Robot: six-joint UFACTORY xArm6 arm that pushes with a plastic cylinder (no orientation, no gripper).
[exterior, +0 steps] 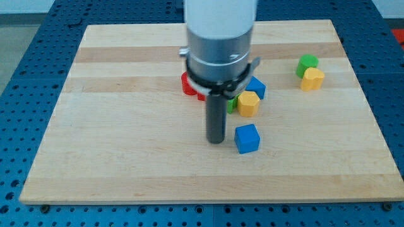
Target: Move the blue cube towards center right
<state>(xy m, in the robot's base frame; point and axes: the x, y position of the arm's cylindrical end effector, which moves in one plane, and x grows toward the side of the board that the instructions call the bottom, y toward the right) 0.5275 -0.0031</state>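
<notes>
The blue cube (pixel 247 139) lies on the wooden board (pixel 126 157), a little below the board's middle. My tip (pixel 216 140) is at the end of the dark rod, just to the cube's left, with a small gap between them. A second blue block (pixel 256 87) lies higher up, partly behind the arm.
A yellow block (pixel 249 104) sits above the blue cube, with a green block (pixel 233 104) at its left, partly hidden by the rod. A red block (pixel 189 85) shows behind the arm. A green block (pixel 307 63) and a yellow block (pixel 312 79) sit at the upper right.
</notes>
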